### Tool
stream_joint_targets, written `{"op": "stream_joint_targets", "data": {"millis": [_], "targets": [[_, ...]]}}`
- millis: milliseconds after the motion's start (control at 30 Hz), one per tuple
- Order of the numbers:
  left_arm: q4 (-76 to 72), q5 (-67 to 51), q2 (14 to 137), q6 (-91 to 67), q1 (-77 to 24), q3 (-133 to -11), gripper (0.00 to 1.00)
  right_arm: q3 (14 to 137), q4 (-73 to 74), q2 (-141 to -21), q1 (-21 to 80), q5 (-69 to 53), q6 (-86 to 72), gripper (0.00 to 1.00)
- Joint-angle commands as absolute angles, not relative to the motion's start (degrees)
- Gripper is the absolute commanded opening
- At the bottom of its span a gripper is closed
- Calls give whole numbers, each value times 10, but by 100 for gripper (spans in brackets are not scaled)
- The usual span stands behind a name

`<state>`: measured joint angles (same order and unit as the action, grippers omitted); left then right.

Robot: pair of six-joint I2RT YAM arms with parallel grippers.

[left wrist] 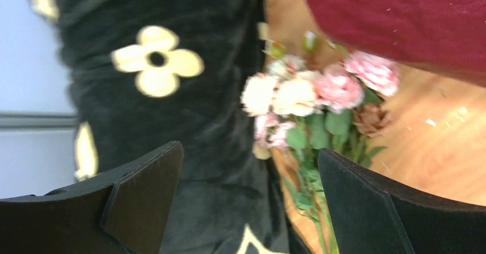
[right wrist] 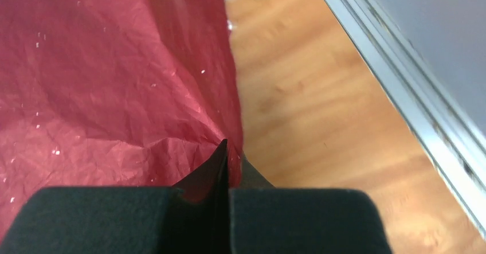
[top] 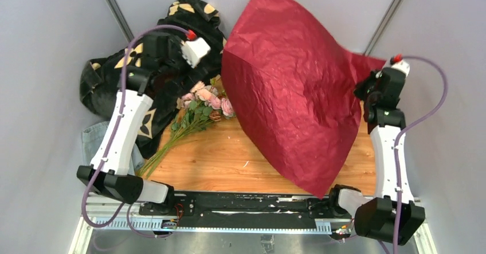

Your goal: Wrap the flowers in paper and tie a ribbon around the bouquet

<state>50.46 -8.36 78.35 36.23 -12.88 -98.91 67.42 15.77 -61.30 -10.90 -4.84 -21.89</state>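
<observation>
The paper (top: 292,88), a large crinkly maroon sheet, hangs lifted and slanted over the right half of the table. My right gripper (top: 367,85) is shut on its right corner. In the right wrist view the right gripper (right wrist: 226,151) pinches the paper (right wrist: 114,82) between closed fingers. The flowers (top: 203,102), pink and cream roses on long green stems, lie on the wood left of the paper, whose edge overhangs their heads. My left gripper (top: 169,73) hovers above the blanket just left of them. In the left wrist view the left gripper (left wrist: 249,149) is open and empty, the flowers (left wrist: 309,96) ahead. The ribbon is out of view.
A black blanket (top: 114,76) with cream flower prints is heaped at the back left, under the left arm. A blue denim cloth (top: 94,136) lies at the left edge. The wooden tabletop (top: 229,162) shows in front of the flowers. Grey walls close in on both sides.
</observation>
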Motion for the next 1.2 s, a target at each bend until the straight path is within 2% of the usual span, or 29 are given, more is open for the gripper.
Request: {"op": "stream_joint_targets", "data": {"millis": [0,267,500,667,1000,1033,1100,1167], "targets": [[516,-98,795,382,-190,-930,100,548,121,-562,-133,112,-293,0],[455,-90,863,347,-249,-835,100,392,104,-523,-142,258,-336,0],[407,-18,927,346,-318,-808,99,395,95,-609,-181,289,-339,0],[394,-16,945,349,-356,-811,98,384,80,-645,-192,268,-309,0],[364,-20,1014,342,-408,-854,98,345,66,-650,-206,252,-324,1],[359,-16,1024,341,-415,-858,98,351,67,-658,-206,233,-308,12],[357,-13,1042,334,-423,-872,98,380,97,-675,-206,215,-273,49],[362,-10,1051,318,-423,-888,98,425,149,-685,-206,250,-251,64]]}}
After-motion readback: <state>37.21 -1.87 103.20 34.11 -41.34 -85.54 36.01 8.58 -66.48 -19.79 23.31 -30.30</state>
